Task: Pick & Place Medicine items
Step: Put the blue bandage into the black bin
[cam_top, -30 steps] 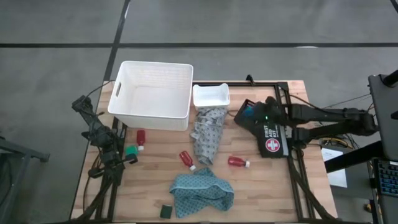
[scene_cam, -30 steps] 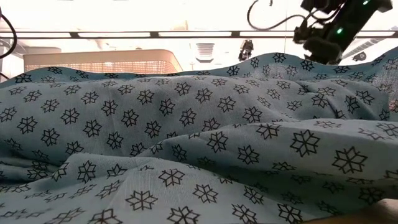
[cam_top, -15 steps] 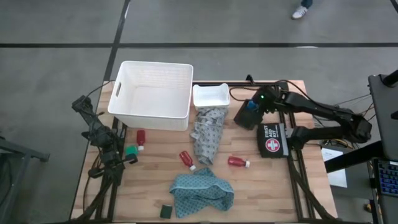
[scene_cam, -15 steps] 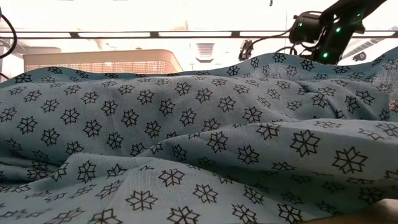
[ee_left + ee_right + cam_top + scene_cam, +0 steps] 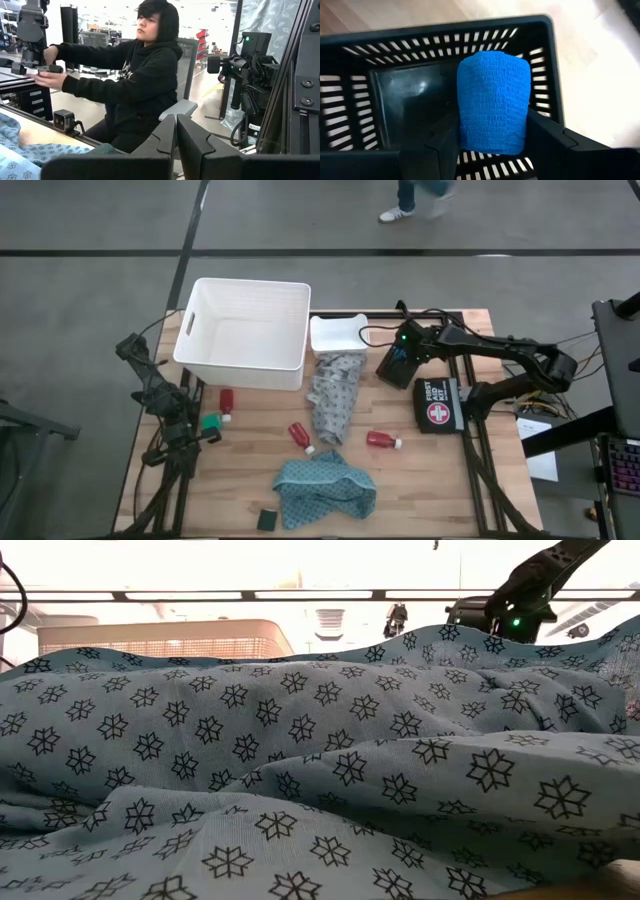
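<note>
My right gripper (image 5: 492, 135) is shut on a blue roll (image 5: 492, 100) of ribbed wrap. It hangs in a black slotted basket (image 5: 445, 30) at the table's far right (image 5: 390, 372). Three red bottles with white caps lie on the wood (image 5: 226, 402) (image 5: 301, 436) (image 5: 383, 441). A green container (image 5: 211, 421) sits near the left one, and a dark green one (image 5: 267, 519) lies at the near edge. My left gripper (image 5: 176, 145) is shut with nothing in it, parked at the table's left edge (image 5: 170, 410). My right gripper pinches the blue roll by its two opposite sides (image 5: 465, 125) between its two fingers (image 5: 545, 137). The fingers come from above, slanting steeply down. The roll is lowered into the basket's open top.
A large white bin (image 5: 245, 330) and a small white tray (image 5: 339, 333) stand at the far side. A grey patterned cloth (image 5: 335, 395) and a teal one (image 5: 325, 488) lie mid-table; the teal one fills the low view (image 5: 300, 790). A black first-aid pouch (image 5: 438, 405) lies right.
My right gripper has gone down, tipping more steeply downward, and now stands over the black basket.
</note>
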`<state>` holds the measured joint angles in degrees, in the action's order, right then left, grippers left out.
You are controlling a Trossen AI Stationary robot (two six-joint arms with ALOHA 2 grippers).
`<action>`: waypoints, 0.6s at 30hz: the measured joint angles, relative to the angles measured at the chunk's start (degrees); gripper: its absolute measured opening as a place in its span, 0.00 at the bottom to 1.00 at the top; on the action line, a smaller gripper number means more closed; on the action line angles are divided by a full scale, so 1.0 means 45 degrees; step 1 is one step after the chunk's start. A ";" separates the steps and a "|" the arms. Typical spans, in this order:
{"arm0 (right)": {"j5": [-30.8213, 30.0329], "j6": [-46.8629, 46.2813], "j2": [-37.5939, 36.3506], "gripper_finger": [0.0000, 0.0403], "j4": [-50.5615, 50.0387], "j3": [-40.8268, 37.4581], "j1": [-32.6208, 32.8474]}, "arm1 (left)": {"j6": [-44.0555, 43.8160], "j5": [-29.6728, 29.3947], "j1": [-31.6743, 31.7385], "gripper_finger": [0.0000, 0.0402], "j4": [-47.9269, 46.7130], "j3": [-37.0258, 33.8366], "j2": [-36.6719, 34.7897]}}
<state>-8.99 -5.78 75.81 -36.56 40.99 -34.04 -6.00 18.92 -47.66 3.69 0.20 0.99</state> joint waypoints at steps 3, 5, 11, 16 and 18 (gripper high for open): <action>-0.0005 -0.0045 0.0425 0.46 -0.0017 -0.0010 -0.0001 | 0.0000 0.0000 -0.0004 0.06 0.0004 0.0001 0.0000; -0.0003 -0.0058 0.0667 0.46 -0.0006 -0.0010 -0.0001 | 0.0000 0.0000 -0.0004 0.06 0.0002 -0.0004 0.0000; 0.0000 -0.0053 0.1000 0.46 0.0096 -0.0019 -0.0001 | 0.0000 0.0000 -0.0001 0.06 0.0001 -0.0002 0.0000; 0.0000 -0.0053 0.1000 0.46 0.0166 -0.0019 -0.0001 | 0.0000 0.0000 0.0000 0.06 0.0000 0.0000 0.0000; 0.0014 -0.0053 0.1005 0.46 0.0170 -0.0019 -0.0001 | 0.0000 0.0000 -0.0004 0.06 -0.0001 0.0001 0.0000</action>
<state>-8.93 -6.02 80.34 -35.79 40.91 -34.04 -6.00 18.92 -47.68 3.68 0.21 0.99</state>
